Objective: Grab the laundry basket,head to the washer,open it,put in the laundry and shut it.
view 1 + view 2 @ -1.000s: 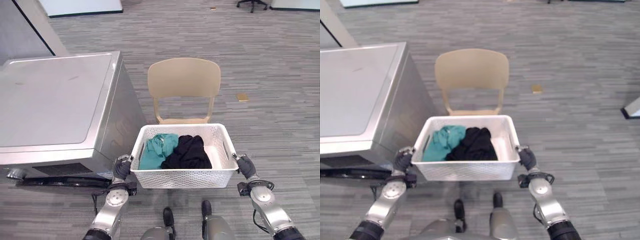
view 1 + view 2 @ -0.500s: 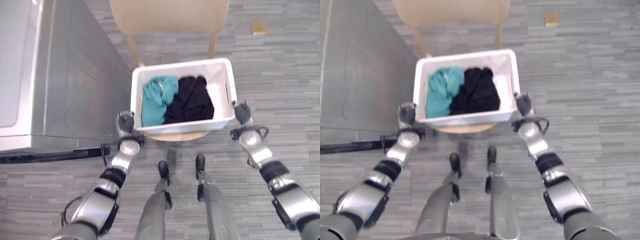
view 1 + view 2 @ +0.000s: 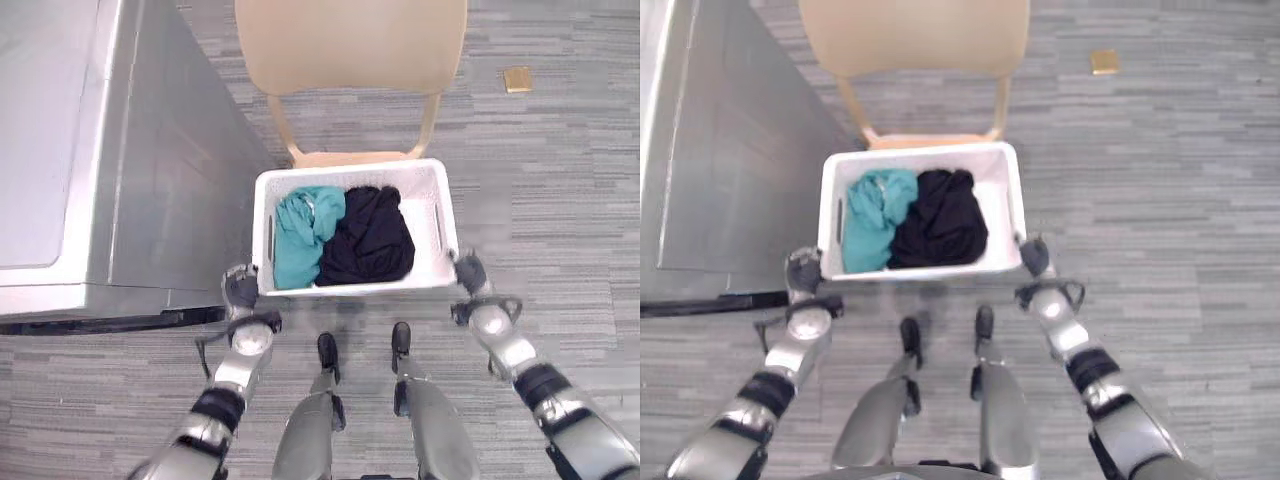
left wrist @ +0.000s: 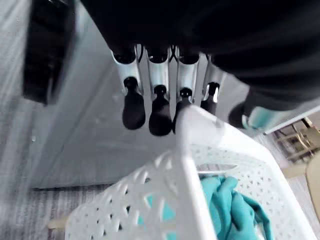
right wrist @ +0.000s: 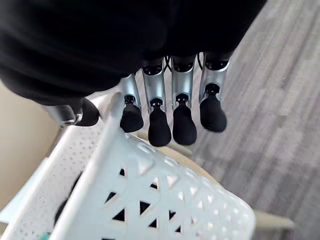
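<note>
On grey carpet beside the washer [image 3: 130, 170], the left hand [image 3: 240, 290] and right hand [image 3: 468, 274] pinch the laundry basket [image 3: 352, 287] rim between fingers [image 4: 161, 107] and thumb, lowering it; next, set it on the chair [image 3: 350, 60] and let go.

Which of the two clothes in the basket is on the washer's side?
The teal garment; it lies in the white basket half nearer the washer, while the black garment lies on the far side.

— What's cut off?
— The chair [image 3: 350, 45] back's top and the washer [image 3: 60, 150] at the picture's edge.
— Hidden?
— The basket [image 3: 352, 287] covers most of the seat. The tan bit [image 3: 517, 79] on the floor is too small to tell.
</note>
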You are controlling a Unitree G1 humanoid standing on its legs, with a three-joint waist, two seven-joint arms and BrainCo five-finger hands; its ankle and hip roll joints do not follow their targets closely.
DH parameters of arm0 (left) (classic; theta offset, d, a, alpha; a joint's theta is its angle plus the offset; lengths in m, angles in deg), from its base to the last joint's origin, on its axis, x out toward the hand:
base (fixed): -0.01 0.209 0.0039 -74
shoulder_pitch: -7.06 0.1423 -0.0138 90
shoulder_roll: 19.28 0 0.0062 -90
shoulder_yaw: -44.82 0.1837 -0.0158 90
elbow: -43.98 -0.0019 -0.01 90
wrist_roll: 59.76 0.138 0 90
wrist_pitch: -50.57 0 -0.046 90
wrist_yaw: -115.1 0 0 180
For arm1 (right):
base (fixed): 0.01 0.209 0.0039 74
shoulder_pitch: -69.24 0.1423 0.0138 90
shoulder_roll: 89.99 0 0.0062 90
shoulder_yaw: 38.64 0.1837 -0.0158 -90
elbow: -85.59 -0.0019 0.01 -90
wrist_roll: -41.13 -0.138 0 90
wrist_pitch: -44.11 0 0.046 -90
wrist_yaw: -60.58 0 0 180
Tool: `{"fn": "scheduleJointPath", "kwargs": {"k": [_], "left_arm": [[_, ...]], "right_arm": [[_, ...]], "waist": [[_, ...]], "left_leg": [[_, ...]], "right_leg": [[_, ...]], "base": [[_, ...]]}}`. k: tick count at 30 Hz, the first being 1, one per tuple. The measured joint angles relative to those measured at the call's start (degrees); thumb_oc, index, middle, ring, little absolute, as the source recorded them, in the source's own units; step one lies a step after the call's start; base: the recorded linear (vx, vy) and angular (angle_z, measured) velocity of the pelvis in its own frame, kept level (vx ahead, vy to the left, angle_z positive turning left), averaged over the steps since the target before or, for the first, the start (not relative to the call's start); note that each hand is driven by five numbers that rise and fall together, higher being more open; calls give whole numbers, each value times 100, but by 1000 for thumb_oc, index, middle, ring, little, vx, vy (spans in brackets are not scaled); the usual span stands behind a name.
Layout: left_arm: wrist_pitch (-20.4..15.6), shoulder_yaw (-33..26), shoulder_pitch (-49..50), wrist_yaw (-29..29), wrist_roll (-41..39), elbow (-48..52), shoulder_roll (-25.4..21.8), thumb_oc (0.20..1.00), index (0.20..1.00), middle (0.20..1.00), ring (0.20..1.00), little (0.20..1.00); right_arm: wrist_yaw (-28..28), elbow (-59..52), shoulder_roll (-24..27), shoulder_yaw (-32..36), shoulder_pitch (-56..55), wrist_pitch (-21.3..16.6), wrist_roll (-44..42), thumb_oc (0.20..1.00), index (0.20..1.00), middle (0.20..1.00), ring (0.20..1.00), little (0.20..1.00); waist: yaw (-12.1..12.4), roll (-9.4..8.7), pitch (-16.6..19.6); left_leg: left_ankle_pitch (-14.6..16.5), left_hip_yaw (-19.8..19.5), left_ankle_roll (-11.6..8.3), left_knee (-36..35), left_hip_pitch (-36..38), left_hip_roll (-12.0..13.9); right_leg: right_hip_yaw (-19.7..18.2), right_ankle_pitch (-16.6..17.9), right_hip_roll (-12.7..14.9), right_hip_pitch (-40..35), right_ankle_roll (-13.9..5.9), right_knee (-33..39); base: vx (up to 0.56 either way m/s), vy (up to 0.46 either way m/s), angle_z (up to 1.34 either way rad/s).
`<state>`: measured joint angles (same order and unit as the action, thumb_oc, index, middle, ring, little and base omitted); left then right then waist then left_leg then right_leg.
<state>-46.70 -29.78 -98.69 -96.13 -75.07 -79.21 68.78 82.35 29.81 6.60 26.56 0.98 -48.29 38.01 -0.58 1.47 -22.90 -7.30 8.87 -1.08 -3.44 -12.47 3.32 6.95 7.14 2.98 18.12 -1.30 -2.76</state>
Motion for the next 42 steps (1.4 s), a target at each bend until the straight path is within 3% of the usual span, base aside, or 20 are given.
{"fn": "scheduleJointPath", "kwargs": {"k": [8, 23, 30, 35, 42], "left_arm": [[31, 17, 249, 229, 35, 177, 38, 1000, 1000, 1000, 1000, 1000], [12, 116, 3, 584, -123, 320, 120, 1000, 1000, 1000, 1000, 1000], [13, 29, 52, 909, -247, 762, 80, 1000, 1000, 1000, 1000, 1000], [18, -7, 608, 1257, -137, 1273, -30, 1000, 1000, 1000, 1000, 1000], [14, -638, 1765, 1752, 537, 1814, -409, 1000, 1000, 1000, 1000, 1000]], "right_arm": [[-325, -14, -272, 23, -471, 15, -9, 1000, 1000, 1000, 1000, 1000], [-288, -277, -238, 424, -292, 13, -49, 1000, 1000, 1000, 1000, 1000], [-325, -488, 28, 757, -199, 13, -133, 1000, 1000, 1000, 1000, 1000], [-492, -1077, 107, 1059, -684, -62, -123, 1000, 1000, 1000, 1000, 1000], [-983, -1635, 463, 1868, -1752, -168, -80, 1000, 1000, 1000, 1000, 1000]], "waist": [[102, 0, 0], [89, 0, 0], [89, 3, 5], [81, 5, 7], [64, 66, 166]], "left_leg": [[83, -18, -23, -11, 48, -5], [43, -25, 32, 38, -126, -16], [39, -25, 33, 43, -94, -24], [100, -25, -9, 8, 284, -8], [173, -31, -17, -113, 679, -7]], "right_leg": [[33, -13, 14, -64, -43, 11], [46, 10, 29, 82, -61, 21], [54, 33, 32, 20, -32, 66], [62, 11, 6, -430, -68, 248], [98, 13, -8, -869, -72, 441]], "base": [[-3, 6, 3], [-6, -1, 1], [8, -3, 0], [66, -8, -1], [74, -3, 1]]}}
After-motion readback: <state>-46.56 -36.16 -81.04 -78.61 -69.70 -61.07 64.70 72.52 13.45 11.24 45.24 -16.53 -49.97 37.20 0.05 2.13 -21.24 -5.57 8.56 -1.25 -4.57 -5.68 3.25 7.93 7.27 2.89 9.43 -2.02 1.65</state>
